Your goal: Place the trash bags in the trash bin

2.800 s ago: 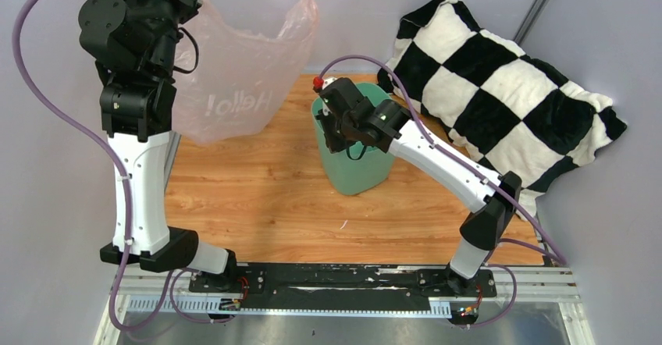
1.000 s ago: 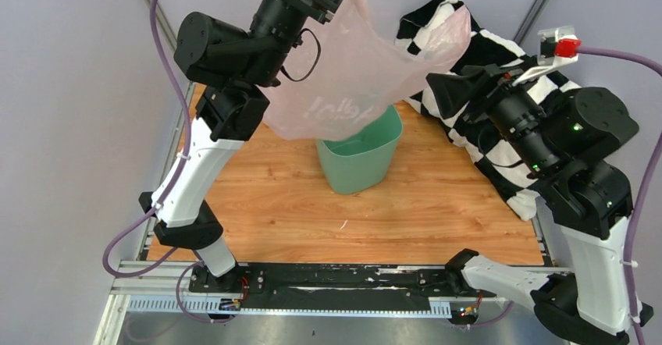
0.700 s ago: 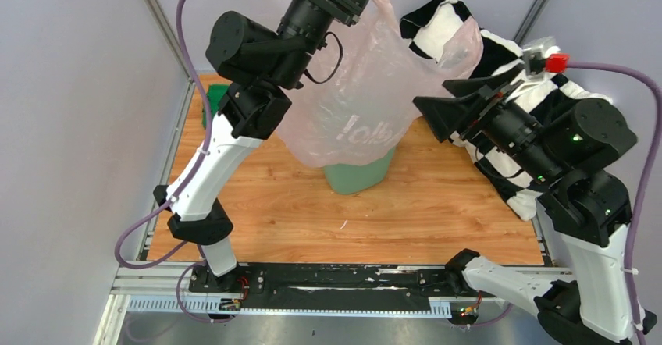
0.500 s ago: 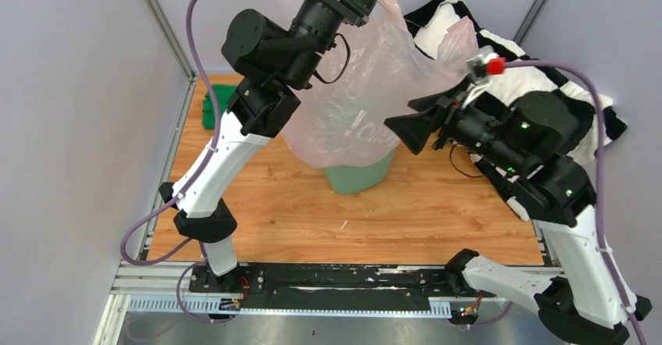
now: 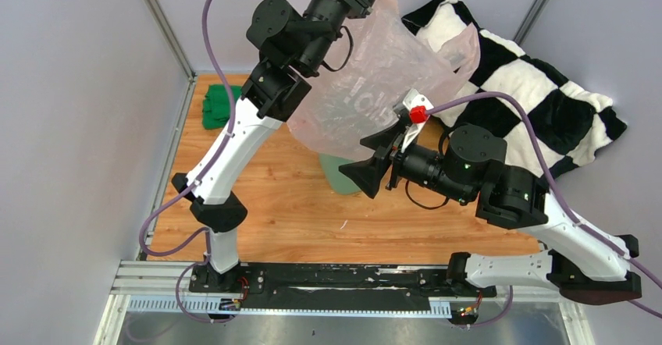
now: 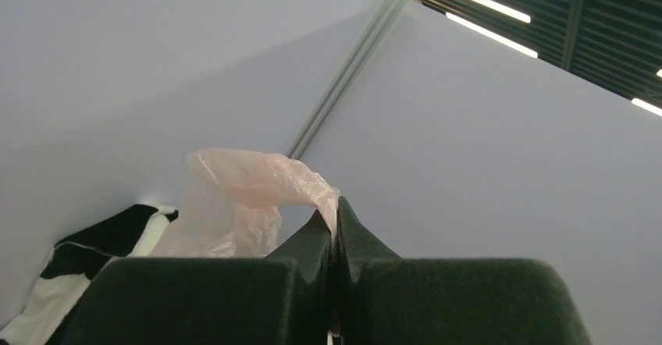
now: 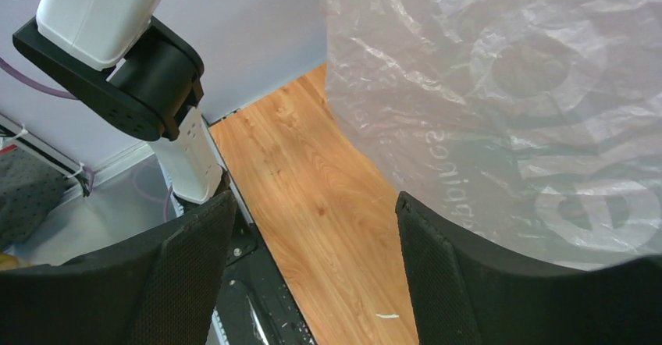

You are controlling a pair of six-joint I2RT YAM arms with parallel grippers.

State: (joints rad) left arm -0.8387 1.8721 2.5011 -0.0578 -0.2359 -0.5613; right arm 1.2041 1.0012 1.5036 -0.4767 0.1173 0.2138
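left gripper [image 6: 334,208], raised high at the back, is pinched tight on the top edge of the thin, crinkly, translucent pale-pink plastic bag [image 5: 375,80] with white lettering. it hangs down over the mint-green plastic bin [image 5: 334,175] on the wooden table [image 5: 273,212] and hides the rim. right gripper [image 7: 312,204] has its jaws wide apart and holds nothing, raised beside the hanging bag; whether the bag's bottom sits inside the bin cannot be told.
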